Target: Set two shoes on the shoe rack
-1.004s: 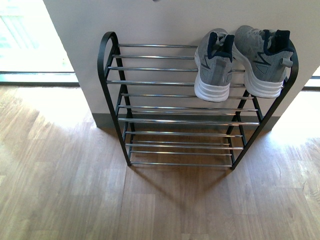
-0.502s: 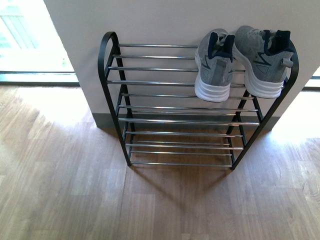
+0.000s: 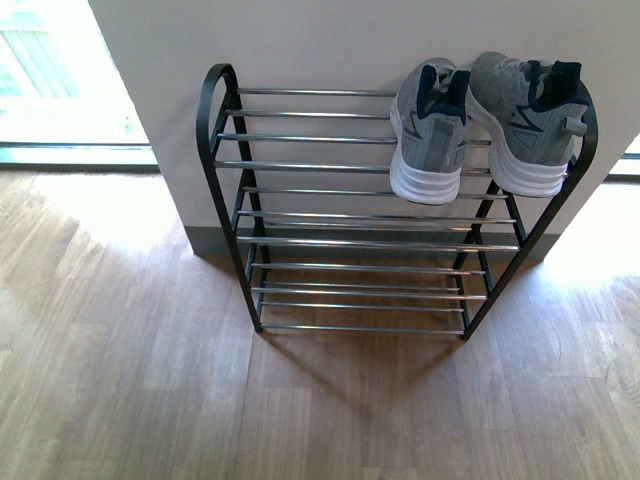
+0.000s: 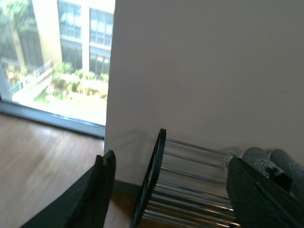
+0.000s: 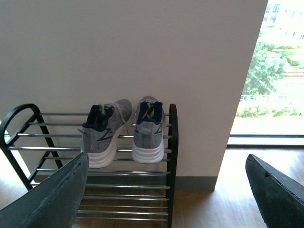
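Grey knit sneakers (image 3: 430, 140) sit side by side on the top rods of the shoe rack (image 3: 318, 165), well ahead of your right claw (image 5: 167, 159) and left claw (image 4: 171, 161), both empty, the right spread wide and the left partly open and closing, so the job looks done: back away level without brushing them.

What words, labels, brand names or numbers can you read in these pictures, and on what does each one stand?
No text can be read anywhere.
Right sneaker: only a dark zigzag mark on its side, no letters.
Left sneaker: nothing legible.
Rack, wall, floor: no text or label.
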Motion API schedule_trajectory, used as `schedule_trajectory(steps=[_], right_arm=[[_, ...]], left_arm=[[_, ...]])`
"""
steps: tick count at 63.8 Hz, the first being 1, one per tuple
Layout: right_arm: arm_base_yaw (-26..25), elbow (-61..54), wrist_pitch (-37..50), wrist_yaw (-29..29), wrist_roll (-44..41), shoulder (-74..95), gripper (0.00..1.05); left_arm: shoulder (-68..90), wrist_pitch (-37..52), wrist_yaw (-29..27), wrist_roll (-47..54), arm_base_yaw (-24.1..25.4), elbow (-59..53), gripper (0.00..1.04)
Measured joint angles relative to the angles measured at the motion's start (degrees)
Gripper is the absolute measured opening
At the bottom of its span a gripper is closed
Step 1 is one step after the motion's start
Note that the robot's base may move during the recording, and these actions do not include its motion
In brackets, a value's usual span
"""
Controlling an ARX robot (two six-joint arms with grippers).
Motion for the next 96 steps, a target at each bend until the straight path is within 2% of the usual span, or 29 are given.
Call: schedule_trajectory(steps=[9,21,42,46,53,96], right_arm=[[0.00,0.00,0.00,0.00,0.00,0.00,0.96],[0.00,0.00,0.00,0.00,0.00,0.02,0.96],[0.00,0.00,0.00,0.02,0.00,0.00,0.96],[0.00,0.00,0.00,0.00,0.00,0.00,0.96],[0.00,0.00,0.00,0.02,0.00,0.00,0.96],[0.00,0.00,-0.02,0.00,0.00,0.00,0.96]], left_arm=[[-5.01,1.60,3.80,5.99,4.07,-6.47,0.32],[-10.64,1.70,7.78,7.41,8.04,-12.26,0.01],[-19.78,-1.22,12.41,8.02,12.87,-18.27,0.01],[-21.90,-2.45,16.94,8.07,15.96,-19.19,0.01],[-24.81,-4.20,17.70,8.07,18.69,-20.31,0.01],[-39.19,-14.05,18.27,8.15,18.78,-23.74,0.01]])
